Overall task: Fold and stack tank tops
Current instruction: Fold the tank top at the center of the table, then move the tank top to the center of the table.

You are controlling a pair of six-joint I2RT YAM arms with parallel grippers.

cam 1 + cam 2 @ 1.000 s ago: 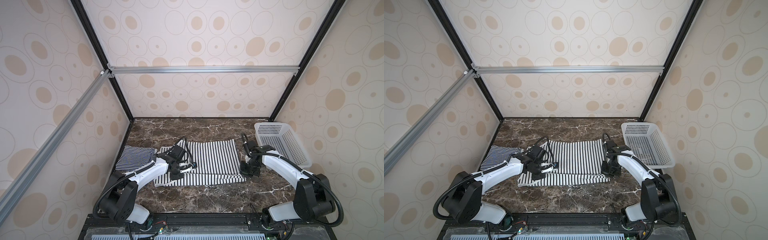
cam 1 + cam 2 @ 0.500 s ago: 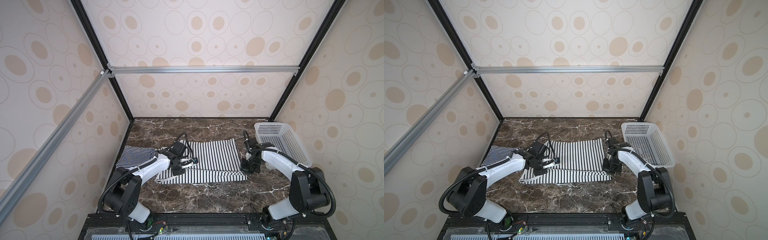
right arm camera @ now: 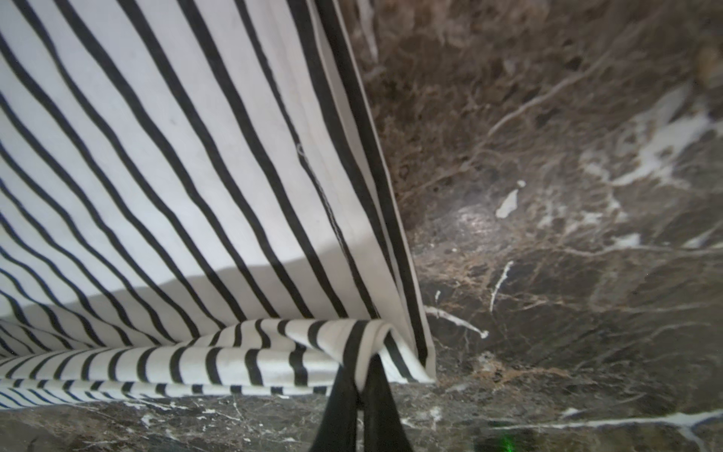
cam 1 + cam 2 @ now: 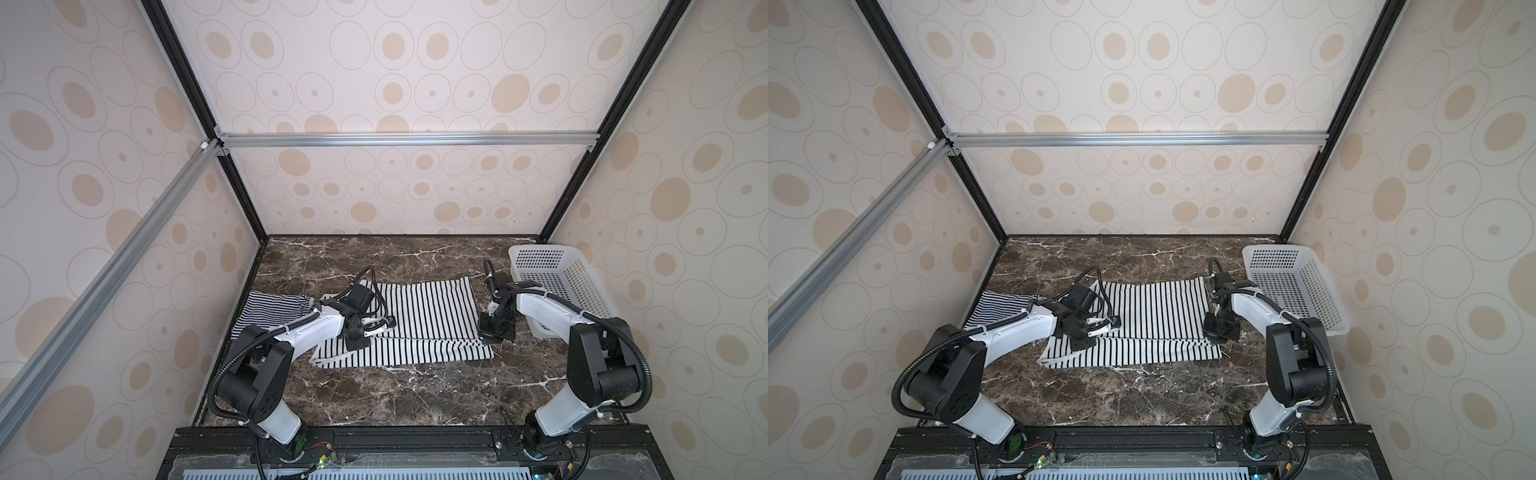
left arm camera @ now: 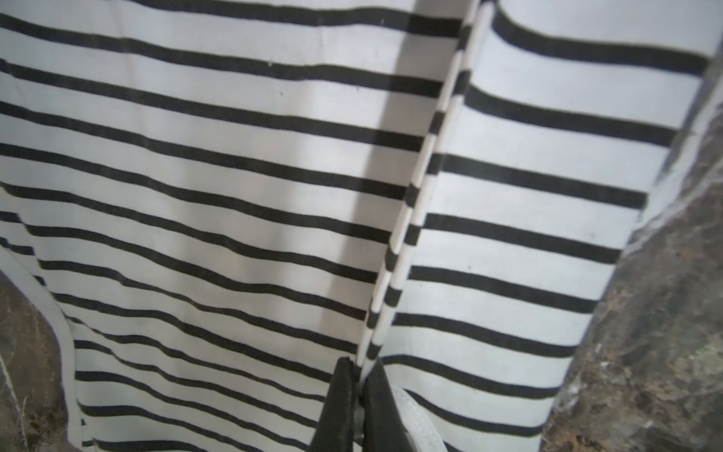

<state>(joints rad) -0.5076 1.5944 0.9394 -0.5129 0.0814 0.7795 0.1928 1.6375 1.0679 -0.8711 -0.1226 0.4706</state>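
On the table (image 4: 395, 399), the wide-striped tank top (image 4: 432, 320) lies spread mid-surface, the fine-striped tank top (image 4: 270, 307) just beside its left end (the arm hides whether they touch), the perforated basket (image 4: 582, 286) beyond its right end, toward the back, the left gripper (image 4: 358, 344) on its near-left part, the right gripper (image 4: 494, 332) at its near-right corner.

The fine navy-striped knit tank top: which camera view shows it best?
A top view: the fine navy-striped knit tank top lies in plain sight, one edge behind the left arm. Both top views show this; neither wrist view shows it.
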